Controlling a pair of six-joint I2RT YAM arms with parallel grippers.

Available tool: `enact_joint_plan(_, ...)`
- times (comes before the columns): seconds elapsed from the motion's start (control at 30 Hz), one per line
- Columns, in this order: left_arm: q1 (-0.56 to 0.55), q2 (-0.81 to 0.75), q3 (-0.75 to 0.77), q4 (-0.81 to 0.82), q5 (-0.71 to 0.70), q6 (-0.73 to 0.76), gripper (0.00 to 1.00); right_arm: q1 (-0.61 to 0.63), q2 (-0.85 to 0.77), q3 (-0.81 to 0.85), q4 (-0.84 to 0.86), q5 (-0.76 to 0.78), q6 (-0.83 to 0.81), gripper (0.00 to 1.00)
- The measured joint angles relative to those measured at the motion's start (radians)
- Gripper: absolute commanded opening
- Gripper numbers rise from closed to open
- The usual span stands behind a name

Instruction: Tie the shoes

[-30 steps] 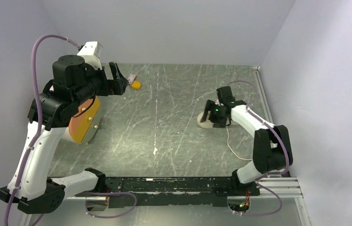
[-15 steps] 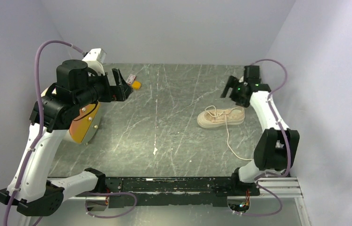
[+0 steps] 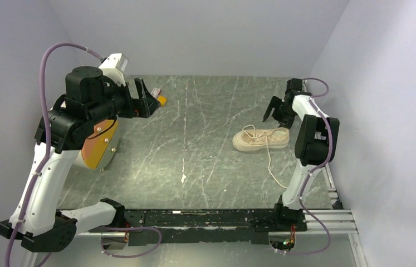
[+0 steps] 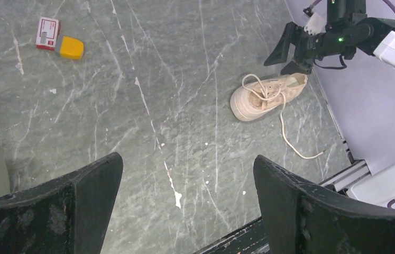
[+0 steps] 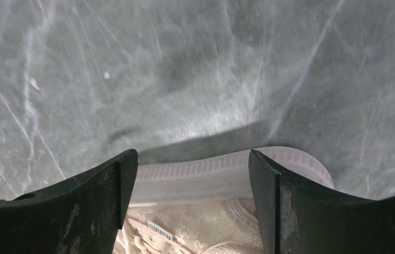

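Though seemingly apart, sneaker [image 3: 261, 139] beside tool [image 3: 275, 114].

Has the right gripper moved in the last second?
Yes. The right gripper left the sneaker and moved toward the far right corner of the table.

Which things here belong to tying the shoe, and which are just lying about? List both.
For the job:
cream sneaker
its loose white laces
right gripper, open, close by the sneaker

Lying about:
yellow block
red-and-white box
cream-and-orange cylinder
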Motion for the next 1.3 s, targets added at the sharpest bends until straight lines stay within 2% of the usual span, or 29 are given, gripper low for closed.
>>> enact_joint_plan(0.13, 0.0, -0.038, -0.044, 0.015, 0.01, -0.008, 0.98, -0.002, -0.109, -0.155, 0.024, -0.018, -0.002, 0.79)
enact_joint_plan(0.4, 0.0, -0.081, -0.128, 0.037, 0.076, -0.022, 0.97, 0.043, -0.55, -0.642, 0.043, -0.235, 0.093, 0.85)
enact_joint_plan(0.57, 0.0, -0.08, -0.169, 0.037, 0.155, -0.038, 0.97, 0.117, -0.716, -0.727, 0.025, -0.285, 0.123, 0.85)
enact_joint_plan(0.63, 0.0, -0.08, -0.187, 0.038, 0.193, -0.049, 0.97, 0.118, -0.733, -0.718, 0.005, -0.264, 0.109, 0.82)
enact_joint_plan(0.8, 0.0, -0.083, -0.24, 0.045, 0.293, -0.084, 0.97, 0.121, -0.741, -0.688, -0.056, -0.185, 0.089, 0.62)
enact_joint_plan(0.93, 0.0, -0.128, -0.363, 0.1, 0.368, -0.137, 0.97, 0.174, -0.755, -0.698, -0.082, -0.133, 0.103, 0.48)
enact_joint_plan(1.13, -0.001, -0.17, -0.551, 0.233, 0.484, -0.241, 0.97, 0.253, -0.746, -0.735, -0.089, -0.048, 0.148, 0.48)
enact_joint_plan(1.3, -0.011, -0.093, -0.577, 0.308, 0.552, -0.275, 0.97, 0.32, -0.687, -0.775, -0.048, 0.016, 0.184, 0.47)
